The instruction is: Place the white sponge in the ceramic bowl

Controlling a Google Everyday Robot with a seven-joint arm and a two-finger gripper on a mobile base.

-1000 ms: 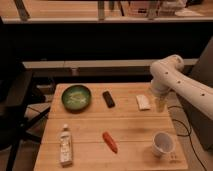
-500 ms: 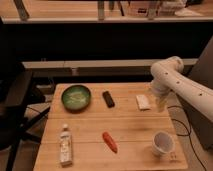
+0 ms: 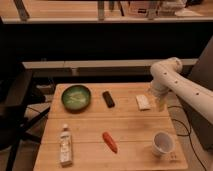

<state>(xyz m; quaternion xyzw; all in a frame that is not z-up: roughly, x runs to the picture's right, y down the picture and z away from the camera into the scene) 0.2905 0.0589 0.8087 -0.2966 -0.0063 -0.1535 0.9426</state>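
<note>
Count on worktop: one sponge, one bowl, one black bar, one orange carrot-like item, one bottle lying flat, one cup. Six items in all.

Arm enters from the right and bends down at the worktop's right edge. Hand points downward just beside the sponge's right side, fingers spread wide, gripping nothing. The sponge lies flat on the wood (well apart from the bowl, black bar between them).

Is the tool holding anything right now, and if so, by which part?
Nothing is held. The tool hangs open near the table's right edge, just right of the white sponge, which lies flat on the wood, ungripped.
</note>
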